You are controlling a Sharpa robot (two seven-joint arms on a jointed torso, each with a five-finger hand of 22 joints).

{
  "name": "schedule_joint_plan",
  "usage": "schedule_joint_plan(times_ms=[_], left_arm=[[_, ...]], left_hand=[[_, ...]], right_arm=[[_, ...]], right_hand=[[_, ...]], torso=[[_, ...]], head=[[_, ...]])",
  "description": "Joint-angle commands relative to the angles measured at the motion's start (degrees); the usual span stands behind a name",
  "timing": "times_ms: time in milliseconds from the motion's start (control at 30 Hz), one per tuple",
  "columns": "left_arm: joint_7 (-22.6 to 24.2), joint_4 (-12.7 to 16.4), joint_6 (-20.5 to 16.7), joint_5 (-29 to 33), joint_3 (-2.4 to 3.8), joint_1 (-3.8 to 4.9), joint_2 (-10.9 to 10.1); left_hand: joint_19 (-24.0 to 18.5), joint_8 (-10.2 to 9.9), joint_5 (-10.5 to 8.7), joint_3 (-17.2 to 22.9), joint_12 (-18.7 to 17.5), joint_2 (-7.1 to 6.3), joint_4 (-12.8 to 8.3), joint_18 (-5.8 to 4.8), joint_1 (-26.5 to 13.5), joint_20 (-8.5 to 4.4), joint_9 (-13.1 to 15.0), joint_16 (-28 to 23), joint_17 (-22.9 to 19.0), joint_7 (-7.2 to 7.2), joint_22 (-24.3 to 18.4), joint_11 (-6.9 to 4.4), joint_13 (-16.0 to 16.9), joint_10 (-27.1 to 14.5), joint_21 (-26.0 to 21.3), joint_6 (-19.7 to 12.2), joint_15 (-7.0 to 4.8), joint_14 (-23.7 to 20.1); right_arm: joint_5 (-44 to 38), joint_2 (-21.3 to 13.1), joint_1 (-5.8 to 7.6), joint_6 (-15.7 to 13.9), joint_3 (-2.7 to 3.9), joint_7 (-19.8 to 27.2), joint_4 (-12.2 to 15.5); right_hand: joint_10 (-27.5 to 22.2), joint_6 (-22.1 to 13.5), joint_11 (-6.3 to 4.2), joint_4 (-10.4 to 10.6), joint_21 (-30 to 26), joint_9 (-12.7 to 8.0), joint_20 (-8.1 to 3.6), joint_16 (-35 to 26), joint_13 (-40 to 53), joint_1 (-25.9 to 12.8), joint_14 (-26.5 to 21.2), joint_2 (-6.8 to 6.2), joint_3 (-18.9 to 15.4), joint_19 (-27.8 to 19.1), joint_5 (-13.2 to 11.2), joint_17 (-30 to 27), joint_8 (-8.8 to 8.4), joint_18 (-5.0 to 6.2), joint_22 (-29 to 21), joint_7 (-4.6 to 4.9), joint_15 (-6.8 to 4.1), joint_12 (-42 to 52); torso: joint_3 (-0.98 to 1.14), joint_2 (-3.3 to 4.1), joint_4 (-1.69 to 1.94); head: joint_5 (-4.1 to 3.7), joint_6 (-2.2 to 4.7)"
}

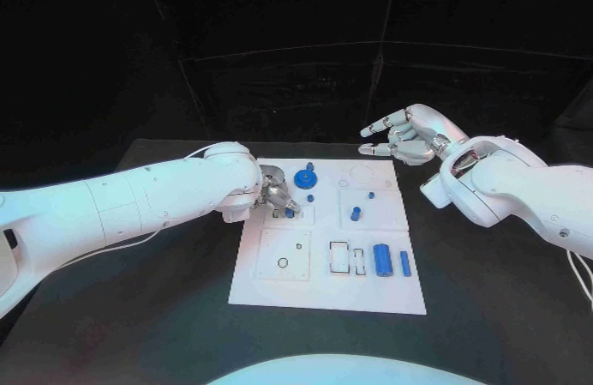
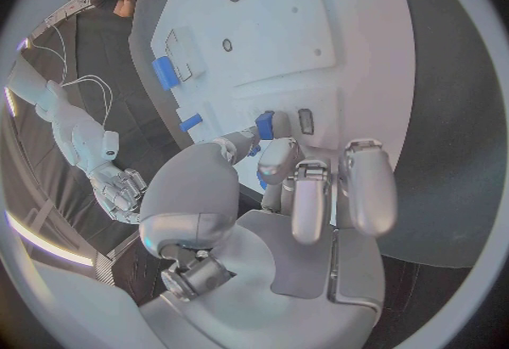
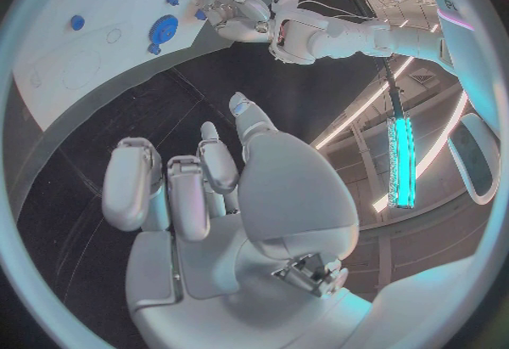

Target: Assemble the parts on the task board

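The white task board (image 1: 324, 286) lies in the middle of the black table. My left hand (image 1: 274, 198) is low over the board's left side and pinches a small blue part (image 2: 263, 124) between thumb and finger, next to a small rectangular slot (image 2: 305, 121). A blue gear (image 1: 305, 177) sits just beyond that hand. Small blue pegs (image 1: 355, 213) stand near the board's centre. A blue cylinder (image 1: 383, 260) and a thin blue bar (image 1: 405, 263) lie on the near right. My right hand (image 1: 408, 136) hangs above the board's far right corner, fingers apart and holding nothing.
Outlined recesses (image 1: 283, 256) mark the board's near left, and a rectangular slot (image 1: 338, 257) lies beside the cylinder. Black table surface (image 1: 148, 308) surrounds the board on all sides. My right forearm (image 1: 519, 192) crosses above the table to the board's right.
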Motion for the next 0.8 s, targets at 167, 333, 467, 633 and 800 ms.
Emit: schedule_joint_plan(times_ms=[167,333,467,633,800], left_arm=[[-0.2,-1.1,2.1,-0.2,-0.01,0.12,0.7],[-0.2,-1.6,2.1,-0.2,-0.01,0.19,1.1],[-0.2,-1.9,2.0,-0.2,-0.01,0.23,1.2],[-0.2,-1.8,1.4,-0.2,0.0,0.24,1.1],[-0.1,-1.2,0.2,-0.2,0.02,0.23,0.5]], left_hand=[[0.2,0.1,-0.02,-0.6,-0.2,0.01,0.1,-0.37,-0.7,-0.35,0.1,0.2,15.1,-0.07,0.2,0.04,-0.7,-0.3,0.0,0.4,-0.59,6.0],[0.3,0.2,-0.02,-1.1,-0.6,0.01,0.3,-0.41,-1.1,-0.42,0.2,0.2,15.1,-0.16,0.4,-0.05,-1.2,-0.4,0.1,0.6,-0.66,6.0],[0.3,0.2,-0.08,-2.0,-0.7,-0.15,0.8,-0.42,-1.9,-0.49,0.3,0.2,15.1,-0.21,0.4,-0.1,-1.5,-0.5,0.1,0.8,-0.71,6.0],[0.3,0.3,-0.81,-7.2,-0.8,-1.57,3.4,-0.47,-5.4,-0.56,0.6,0.2,15.1,-0.27,0.6,-0.16,-1.8,-0.3,0.1,1.4,-0.75,6.0],[0.4,0.1,-2.24,-14.4,-0.8,-2.57,5.4,-0.5,-6.3,-0.84,0.8,0.2,15.1,-0.58,0.9,-0.43,-2.0,-0.2,0.2,1.5,-1.01,6.0]], right_arm=[[0.1,0.2,0.13,0.5,0.03,0.2,0.0],[0.1,0.3,0.13,0.6,0.03,0.2,-0.1],[0.1,0.4,0.13,0.7,0.03,0.1,-0.1],[0.1,0.4,0.13,0.8,0.03,0.2,-0.2],[0.1,0.5,0.12,0.8,0.03,0.3,-0.3]], right_hand=[[-0.3,0.3,-0.14,0.0,-0.3,0.0,-0.06,-0.2,-0.1,0.4,3.9,0.23,-0.4,-0.3,0.3,5.3,0.31,-0.26,0.0,-0.09,-0.1,-0.3],[-0.3,0.4,-0.14,0.1,-0.3,0.0,-0.06,-0.2,-0.1,0.3,3.9,0.23,-0.5,-0.3,0.3,5.3,0.34,-0.25,-0.1,-0.09,-0.1,-0.4],[-0.3,0.4,-0.14,0.1,-0.3,0.0,-0.06,-0.2,-0.2,0.3,3.9,0.23,-0.5,-0.3,0.3,5.3,0.34,-0.25,-0.1,-0.09,-0.1,-0.4],[-0.5,0.4,-0.14,0.1,-0.3,0.0,-0.06,-0.3,-0.4,0.2,3.9,0.23,-0.6,-0.4,0.3,5.0,0.35,-0.24,-0.2,-0.1,-0.11,-0.6],[-0.6,0.4,-0.14,0.2,-0.4,0.0,-0.07,-0.4,-0.5,0.1,3.8,0.23,-0.6,-0.4,0.3,4.9,0.35,-0.23,-0.2,-0.1,-0.1,-0.7]], torso=[[0.01,-0.02,0.05],[-0.01,0.02,0.01],[-0.02,-0.03,0.02],[-0.04,-0.01,0.06],[-0.08,0.0,0.05]], head=[[-0.03,-0.09],[0.0,-0.08],[-0.04,-0.07],[-0.08,-0.01],[-0.16,0.03]])
